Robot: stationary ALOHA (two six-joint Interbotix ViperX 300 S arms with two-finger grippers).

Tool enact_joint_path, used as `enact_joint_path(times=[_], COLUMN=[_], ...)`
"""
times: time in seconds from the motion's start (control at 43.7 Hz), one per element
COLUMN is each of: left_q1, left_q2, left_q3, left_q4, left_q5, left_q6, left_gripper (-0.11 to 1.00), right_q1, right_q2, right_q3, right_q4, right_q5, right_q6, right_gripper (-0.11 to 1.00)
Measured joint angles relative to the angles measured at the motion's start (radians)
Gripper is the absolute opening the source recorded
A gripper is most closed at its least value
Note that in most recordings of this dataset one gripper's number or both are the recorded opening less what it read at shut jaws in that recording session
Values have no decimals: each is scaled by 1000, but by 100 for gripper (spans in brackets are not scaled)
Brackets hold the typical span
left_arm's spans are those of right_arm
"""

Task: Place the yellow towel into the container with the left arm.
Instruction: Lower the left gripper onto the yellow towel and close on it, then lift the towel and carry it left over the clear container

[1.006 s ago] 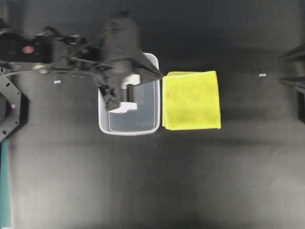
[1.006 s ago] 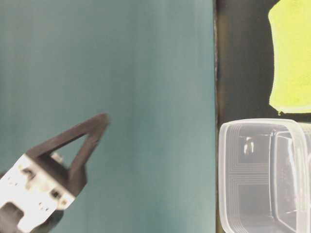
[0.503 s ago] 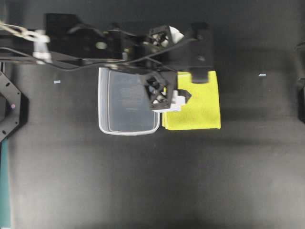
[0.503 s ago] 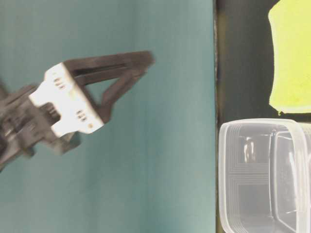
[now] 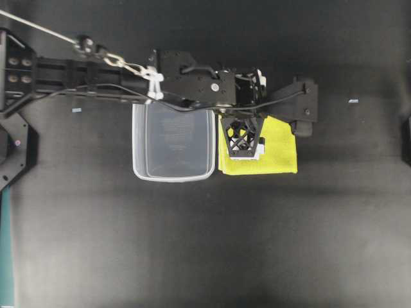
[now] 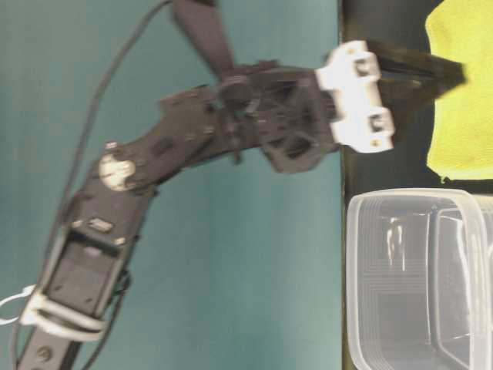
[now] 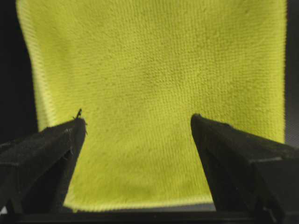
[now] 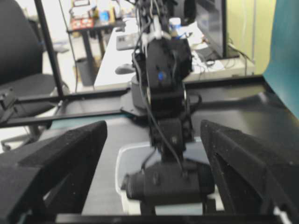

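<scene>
As our left gripper [image 7: 138, 123] hangs spread wide over the yellow towel [image 5: 273, 151], the tub [image 5: 173, 142] waits alongside.
We should drop straight, pinching a thick fold.

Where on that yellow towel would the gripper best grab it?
Probably from straight above, pinching the flat middle of the yellow towel. It lies flat on the table beside the container, so no edge stands up to catch. The open left gripper already straddles the cloth.
</scene>
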Motion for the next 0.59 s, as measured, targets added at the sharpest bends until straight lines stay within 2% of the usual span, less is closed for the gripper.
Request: enact_joint_path(times=[0.297, 0.389, 0.457, 0.595], left_q1=[-8, -11, -15, -34], left_q2=[69, 71, 71, 71], left_q3=[-15, -14, -12, -14], left_q4=[0, 0, 0, 0], left_q5=[-2, -2, -2, -2], left_q6=[-15, -17, -17, -3], left_gripper=[90, 86, 76, 39], right_q1=[0, 0, 0, 0], right_q2=[0, 0, 0, 0], right_q3=[6, 11, 14, 14], right_q4=[0, 0, 0, 0], right_q5=[-58, -61, -63, -72], right_q6=[0, 0, 0, 0], right_gripper=[78, 78, 78, 78])
